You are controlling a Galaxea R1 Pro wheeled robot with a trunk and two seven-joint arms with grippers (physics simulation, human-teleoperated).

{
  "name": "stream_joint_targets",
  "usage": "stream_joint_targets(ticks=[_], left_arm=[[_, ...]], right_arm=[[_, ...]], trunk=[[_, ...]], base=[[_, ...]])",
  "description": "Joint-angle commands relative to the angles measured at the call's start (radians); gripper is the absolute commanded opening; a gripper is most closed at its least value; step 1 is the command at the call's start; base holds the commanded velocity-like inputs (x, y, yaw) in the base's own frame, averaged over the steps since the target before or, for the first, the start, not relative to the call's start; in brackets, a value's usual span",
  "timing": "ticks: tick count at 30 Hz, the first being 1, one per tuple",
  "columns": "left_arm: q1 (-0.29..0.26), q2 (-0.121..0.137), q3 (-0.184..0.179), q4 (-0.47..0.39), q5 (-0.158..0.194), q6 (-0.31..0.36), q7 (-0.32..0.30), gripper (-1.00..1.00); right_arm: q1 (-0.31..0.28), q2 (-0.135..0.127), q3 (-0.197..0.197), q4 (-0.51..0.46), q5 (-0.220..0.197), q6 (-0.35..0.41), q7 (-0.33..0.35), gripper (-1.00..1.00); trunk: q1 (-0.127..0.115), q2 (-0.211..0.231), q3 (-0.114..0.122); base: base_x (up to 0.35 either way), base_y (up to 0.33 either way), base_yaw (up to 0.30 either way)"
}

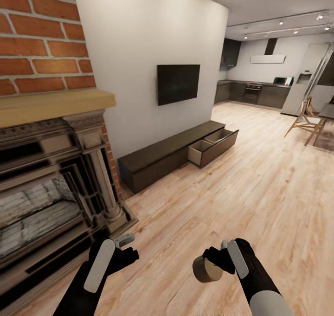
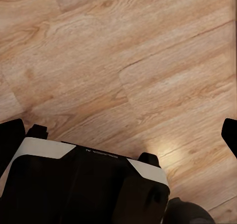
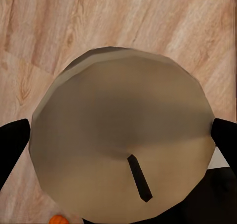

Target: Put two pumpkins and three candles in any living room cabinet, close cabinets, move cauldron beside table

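Grey-beige candle (image 1: 207, 269) clamped in right jaws (image 1: 221, 260), left jaws (image 1: 121, 248) spread empty, both arms low over floor (image 1: 260, 190)

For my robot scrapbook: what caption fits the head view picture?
Right tool carries a candle toward the cabinet with its open drawer.

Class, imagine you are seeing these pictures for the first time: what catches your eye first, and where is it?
The brick fireplace fills the left. Along the white wall beneath a dark television runs the low dark cabinet, its far drawer open. Nearest, the right gripper holds a beige candle above the wood floor.
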Motion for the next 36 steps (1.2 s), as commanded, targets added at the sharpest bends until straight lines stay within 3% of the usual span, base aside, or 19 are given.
stream_joint_targets(ticks=[1,36], left_arm=[[-0.001,0.000,-0.001,-0.001,0.010,0.002,0.010,1.00],[0.000,0.001,-0.001,0.002,0.010,0.002,0.010,1.00]], right_arm=[[-0.001,0.001,-0.003,-0.001,-0.013,0.001,-0.009,-1.00],[-0.001,0.001,-0.001,-0.001,-0.013,0.002,-0.009,-1.00]], trunk=[[0.001,-0.002,-0.002],[0.001,-0.002,-0.002]], base=[[0.000,0.000,-0.278],[0.011,0.005,-0.278]])
